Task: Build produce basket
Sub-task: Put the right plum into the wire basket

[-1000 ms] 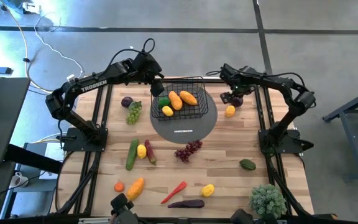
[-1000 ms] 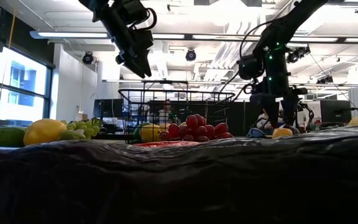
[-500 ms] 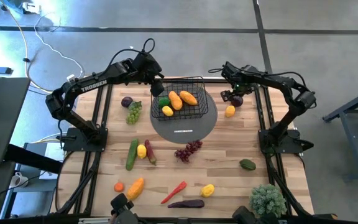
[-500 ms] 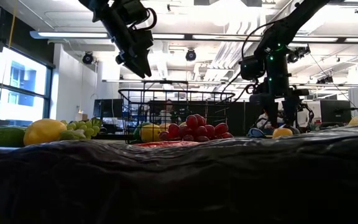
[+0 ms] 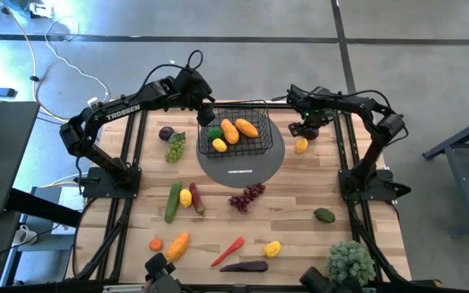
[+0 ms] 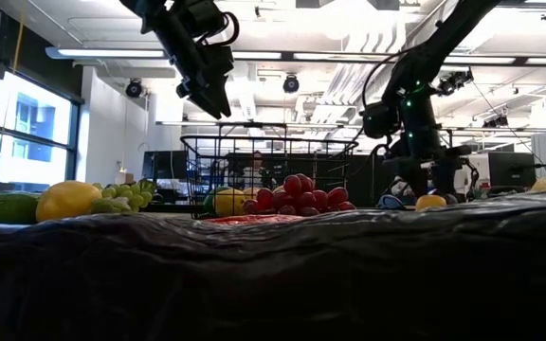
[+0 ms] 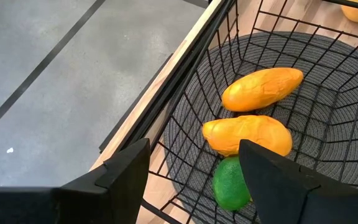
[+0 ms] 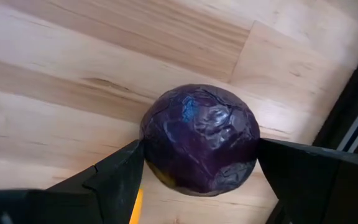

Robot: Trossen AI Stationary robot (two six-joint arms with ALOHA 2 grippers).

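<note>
basket (image 5: 236, 138) on grey mat (image 5: 255, 165), holds four pieces | left end effector (image 5: 205, 116) at basket's corner | right end effector (image 5: 307, 130) beside lemon (image 5: 301, 146)

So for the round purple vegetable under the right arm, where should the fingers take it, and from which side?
Probably across its widest middle, coming straight down from above. The purple vegetable is a near-round ball sitting on the bare wooden table, with no stem or handle showing, so only its sides offer purchase. The right gripper is open with one finger on each side of it, already lined up.
</note>
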